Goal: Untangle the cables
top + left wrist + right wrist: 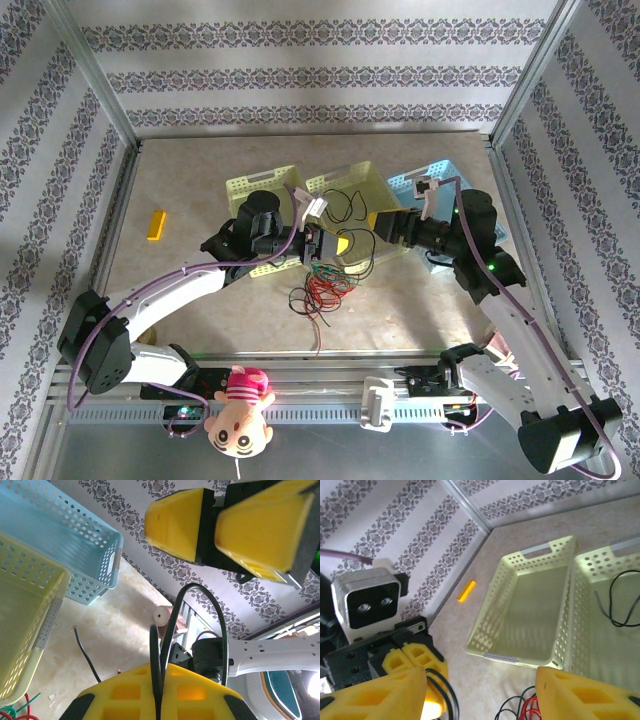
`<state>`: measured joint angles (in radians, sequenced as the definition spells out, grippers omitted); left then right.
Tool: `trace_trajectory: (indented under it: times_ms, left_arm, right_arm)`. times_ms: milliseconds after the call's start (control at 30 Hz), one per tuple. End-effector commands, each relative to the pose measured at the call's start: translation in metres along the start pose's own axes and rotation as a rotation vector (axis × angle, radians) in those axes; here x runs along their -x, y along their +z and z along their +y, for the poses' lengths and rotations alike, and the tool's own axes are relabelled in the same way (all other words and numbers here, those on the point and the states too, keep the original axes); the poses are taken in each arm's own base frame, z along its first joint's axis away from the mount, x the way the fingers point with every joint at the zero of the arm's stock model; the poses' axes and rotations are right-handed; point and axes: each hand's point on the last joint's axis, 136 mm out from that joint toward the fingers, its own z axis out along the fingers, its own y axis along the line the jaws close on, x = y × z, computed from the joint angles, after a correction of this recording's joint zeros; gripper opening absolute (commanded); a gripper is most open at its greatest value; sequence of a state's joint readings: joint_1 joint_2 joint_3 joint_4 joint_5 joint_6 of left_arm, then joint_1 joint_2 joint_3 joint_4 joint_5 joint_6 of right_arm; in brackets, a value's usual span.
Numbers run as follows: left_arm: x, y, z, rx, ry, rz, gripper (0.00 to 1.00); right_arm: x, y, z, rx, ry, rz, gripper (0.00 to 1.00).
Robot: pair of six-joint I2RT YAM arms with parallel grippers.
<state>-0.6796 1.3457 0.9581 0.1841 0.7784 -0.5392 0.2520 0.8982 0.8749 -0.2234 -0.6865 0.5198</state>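
Above the table [420, 310], over the yellow baskets [345, 183], the left gripper [161, 677] clamps a black cable loop [221, 625]; the right gripper [480, 697] faces it, jaws apart. The other cables [320, 288] lie tangled on the tabletop close by.

Lab robot cell; aluminium frame [95, 70]; wallpapered panel walls [320, 60]

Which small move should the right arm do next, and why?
Probably ease the right gripper forward until its open fingers straddle the black cable loop, then close. The left gripper is shut on that cable. The loop stands out beyond its fingers toward the right gripper, which faces it and seems not yet to touch it.
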Motion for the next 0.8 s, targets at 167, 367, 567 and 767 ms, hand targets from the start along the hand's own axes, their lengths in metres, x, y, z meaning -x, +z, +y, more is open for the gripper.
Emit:
trace_trajectory:
  times_ms: [167,367,567,767]
  left_arm:
    - [0.003,-0.005,-0.016,-0.047,0.047,-0.007,0.0]
    - [0.002,-0.004,-0.014,-0.039,0.048,-0.001,0.0]
    - [0.002,-0.002,-0.013,-0.043,0.048,0.002,0.0]
    - [0.003,0.0,-0.015,-0.056,0.051,0.008,0.0]
  right_arm:
    - [-0.024,0.018,-0.012,0.067,0.126,0.12,0.54]
    - [-0.044,0.019,0.011,0.159,0.101,0.193,0.53]
    - [-0.062,0.023,0.018,0.182,0.101,0.241,0.51]
    - [-0.067,0.038,0.024,0.191,0.073,0.275,0.43]
